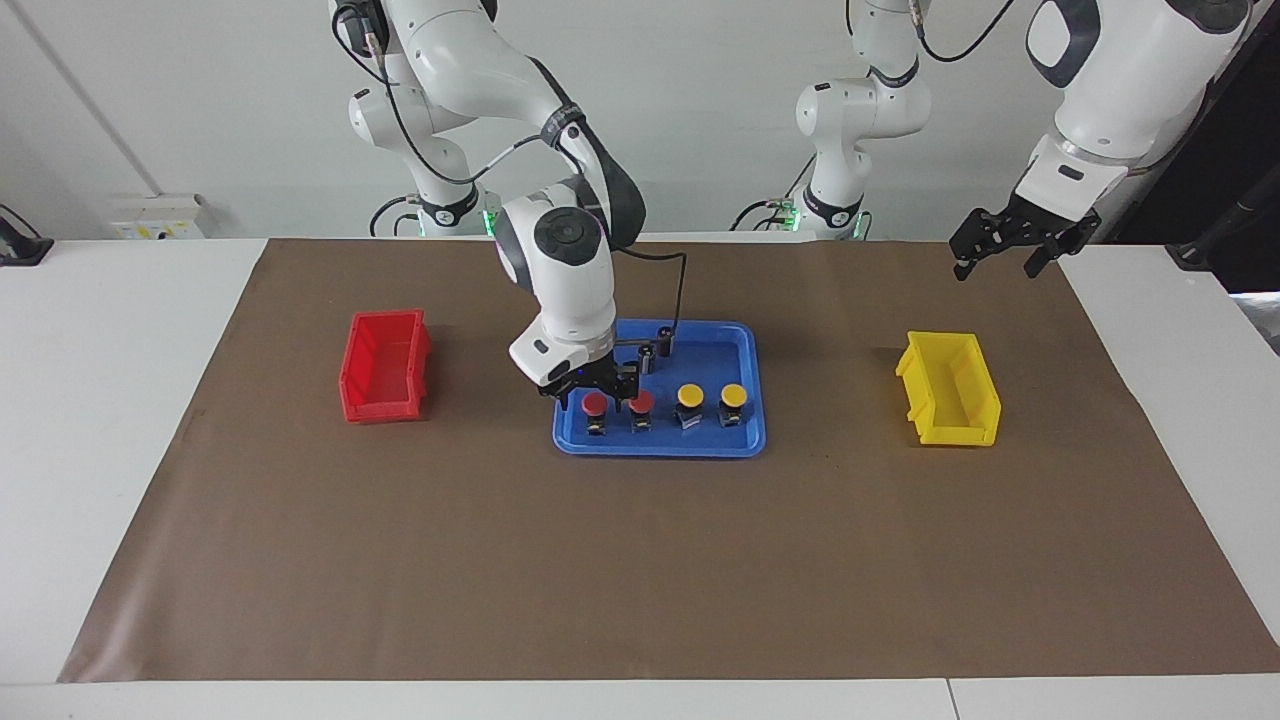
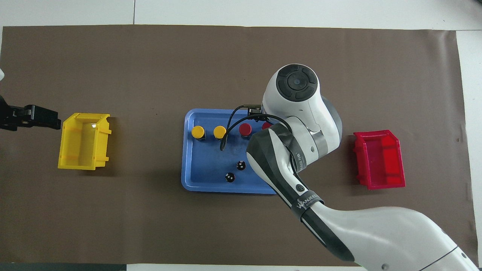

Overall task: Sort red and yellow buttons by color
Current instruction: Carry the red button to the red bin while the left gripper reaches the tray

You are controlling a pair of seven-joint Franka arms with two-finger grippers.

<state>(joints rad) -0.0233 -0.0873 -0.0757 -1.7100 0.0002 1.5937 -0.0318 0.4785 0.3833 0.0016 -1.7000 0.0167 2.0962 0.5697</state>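
- Blue tray point(image 1: 745, 440) is set mid-mat, between red bin point(image 1: 384, 366) and yellow bin point(image 1: 950, 390).
- Right gripper point(image 1: 597, 392) is lowered over the end red button point(image 1: 595, 403), fingers spread above its cap.
- Left gripper point(image 1: 1000, 262) is held idle above the yellow bin's end, fingers spread.
- Four buttons are lined up in the tray: two red buttons point(image 1: 641, 402), two yellow buttons point(image 1: 690, 396).

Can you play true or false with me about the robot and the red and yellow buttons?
1. All four buttons sit in the blue tray. True: two red buttons and two yellow buttons stand in a row.
2. The red bin already has a button inside. False: it is empty.
3. The right gripper is down over the red buttons. True.
4. The left gripper is holding a yellow button. False: it holds nothing and waits up near the yellow bin.
5. The two bins stand side by side. False: the tray is between them.
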